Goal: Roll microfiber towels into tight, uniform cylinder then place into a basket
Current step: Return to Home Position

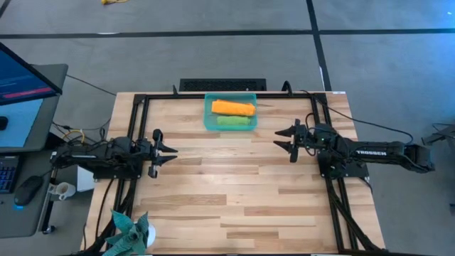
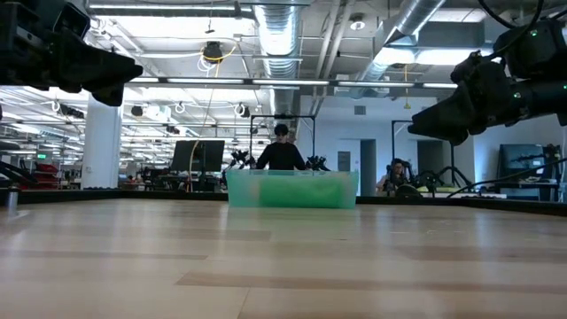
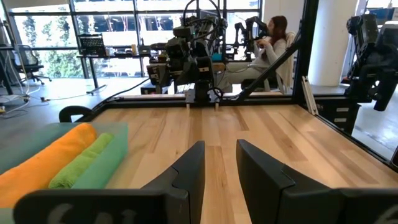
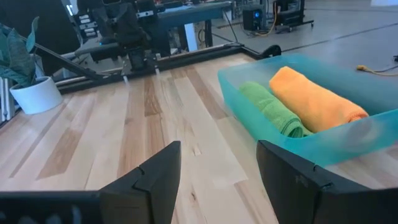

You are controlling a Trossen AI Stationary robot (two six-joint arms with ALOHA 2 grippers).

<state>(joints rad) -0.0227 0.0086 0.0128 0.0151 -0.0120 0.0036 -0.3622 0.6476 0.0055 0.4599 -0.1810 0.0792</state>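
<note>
The teal basket point(image 1: 209, 121) stands at the table's far middle. In it lie the rolled orange towel point(image 1: 233, 108), on the far side, and the rolled lime green towel point(image 1: 234, 121), on the near side, lengthwise side by side. Both also show in the left wrist view, orange towel point(image 3: 43, 165) and green towel point(image 3: 82, 162), and in the right wrist view, orange towel point(image 4: 314, 99) and green towel point(image 4: 270, 109). My left gripper point(image 1: 169, 151) is open and empty at the table's left. My right gripper point(image 1: 281, 139) is open and empty at the right.
A black frame point(image 1: 142, 99) runs round the tabletop. A potted plant point(image 1: 131, 231) stands at the near left corner. A monitor, keyboard and mouse are off the table's left. People sit in the room beyond. Bare wood lies between the grippers.
</note>
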